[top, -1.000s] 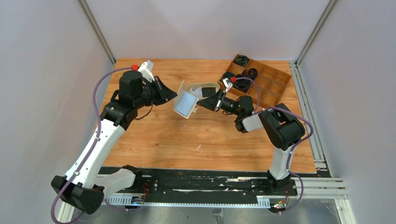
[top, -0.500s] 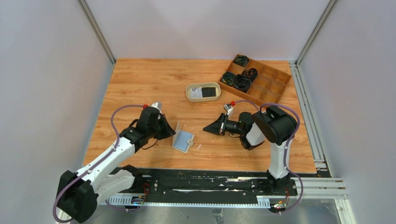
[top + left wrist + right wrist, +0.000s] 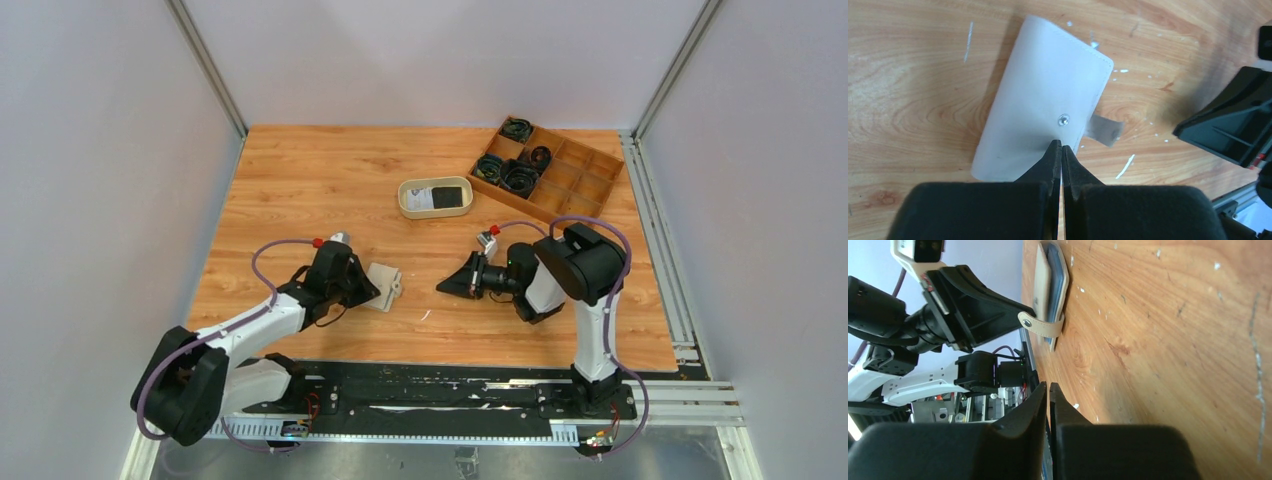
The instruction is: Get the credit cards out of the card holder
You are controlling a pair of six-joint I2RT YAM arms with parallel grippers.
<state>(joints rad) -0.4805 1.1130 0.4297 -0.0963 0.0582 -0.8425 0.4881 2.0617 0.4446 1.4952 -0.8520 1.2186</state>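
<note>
Left arm (image 3: 250, 325): I see it stretched low over the near-left part of the bench (image 3: 330, 180); the forearm is nearly flat and the wrist points toward the right edge.
Left fingers (image 3: 1050, 160): pressed together with only a hairline between them; the tips sit at the edge of the card holder (image 3: 1040, 100), just beside its snap stud (image 3: 1063, 120); I cannot tell whether they pinch any of the cover.
Card holder: lies folded on the bench close to the near edge, left of centre, beige outside up; the snap tab (image 3: 1104, 130) sticks out loose on the side facing the right arm; in my right wrist view the top cover gapes a little, with grey-blue showing inside; I cannot tell if a card sits in there.
Right arm (image 3: 590, 270): folded tight toward the near-right; the forearm is low and aimed at the left edge, toward the card holder.
Right fingers (image 3: 1038, 405): together, clamped on nothing; apart from the card holder, with bare wood between.
Credit cards (image 3: 440, 197): one black and one white, lying in the oval tray (image 3: 432, 213), far of centre; well apart from both arms.
Wooden box (image 3: 585, 165): in the far-right corner; black cable coils (image 3: 505, 172) in its left compartments.
</note>
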